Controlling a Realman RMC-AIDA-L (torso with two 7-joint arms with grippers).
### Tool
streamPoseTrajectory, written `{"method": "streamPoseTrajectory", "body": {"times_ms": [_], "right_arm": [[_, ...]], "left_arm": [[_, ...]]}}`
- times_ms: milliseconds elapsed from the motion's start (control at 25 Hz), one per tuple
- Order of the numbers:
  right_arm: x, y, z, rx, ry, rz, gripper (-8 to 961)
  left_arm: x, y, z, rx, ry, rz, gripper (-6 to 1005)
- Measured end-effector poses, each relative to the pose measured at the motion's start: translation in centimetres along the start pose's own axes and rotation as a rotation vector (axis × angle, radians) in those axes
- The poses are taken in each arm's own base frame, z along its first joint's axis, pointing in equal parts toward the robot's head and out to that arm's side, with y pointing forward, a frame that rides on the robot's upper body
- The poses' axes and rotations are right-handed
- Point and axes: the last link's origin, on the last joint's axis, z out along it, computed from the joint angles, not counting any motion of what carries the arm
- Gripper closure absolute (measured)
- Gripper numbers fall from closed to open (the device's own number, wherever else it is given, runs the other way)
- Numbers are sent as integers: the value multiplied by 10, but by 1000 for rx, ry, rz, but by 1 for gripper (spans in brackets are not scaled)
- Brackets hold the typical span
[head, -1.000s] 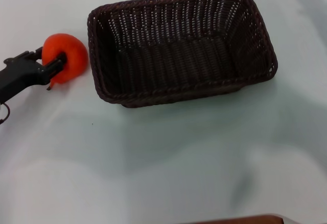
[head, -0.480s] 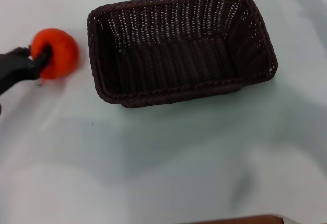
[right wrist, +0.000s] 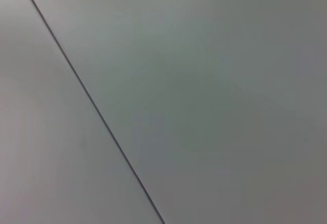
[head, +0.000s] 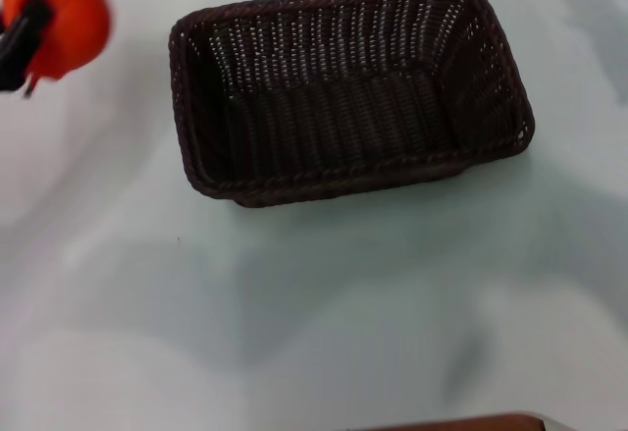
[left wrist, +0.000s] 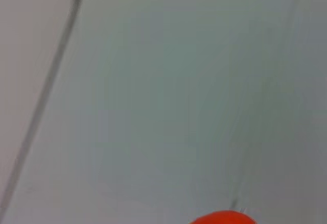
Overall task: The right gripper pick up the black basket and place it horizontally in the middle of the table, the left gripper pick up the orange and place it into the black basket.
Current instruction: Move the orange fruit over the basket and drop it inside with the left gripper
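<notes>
The black basket (head: 348, 87) lies lengthwise across the middle of the table (head: 314, 313), open side up and empty. My left gripper (head: 34, 19) is at the head view's top left corner, shut on the orange (head: 64, 19) and holding it lifted above the table, left of the basket. Only a bit of black finger shows there. The orange also shows as a small red-orange edge in the left wrist view (left wrist: 222, 218). My right gripper is out of view; its wrist view shows only bare table surface.
A thin dark seam line (right wrist: 92, 101) crosses the surface in the right wrist view. A brown edge (head: 461, 423) shows at the bottom of the head view.
My left gripper has lifted the orange off the table and carried it up and to the far left of the head view. The basket has not moved.
</notes>
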Motion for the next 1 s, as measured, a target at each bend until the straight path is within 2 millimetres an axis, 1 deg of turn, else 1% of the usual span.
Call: {"method": "streamPoseTrajectory", "body": {"times_ms": [200, 280, 400, 520, 640, 800, 920, 1000], "right_arm": [[-1, -5, 9, 28, -3, 6, 52], [-1, -5, 10, 30, -4, 10, 52], [-3, -6, 12, 34, -4, 22, 52], [-6, -7, 12, 36, -5, 37, 52], [-8, -8, 12, 38, -5, 43, 52], [-7, -8, 15, 42, -2, 44, 52], [-6, -9, 19, 47, -2, 42, 52], [-6, -10, 21, 50, -3, 39, 52]], "left_arm": [[16, 35, 32, -193, 88, 10, 778], [17, 48, 44, -275, 97, 0, 790], [12, 68, 61, -376, 58, 7, 810], [3, 81, 68, -437, 21, 26, 836], [-7, 85, 69, -442, -6, 35, 858], [-22, 83, 74, -391, -51, 17, 886], [-30, 83, 80, -356, -80, -2, 781], [-32, 83, 82, -354, -86, -5, 711]]}}
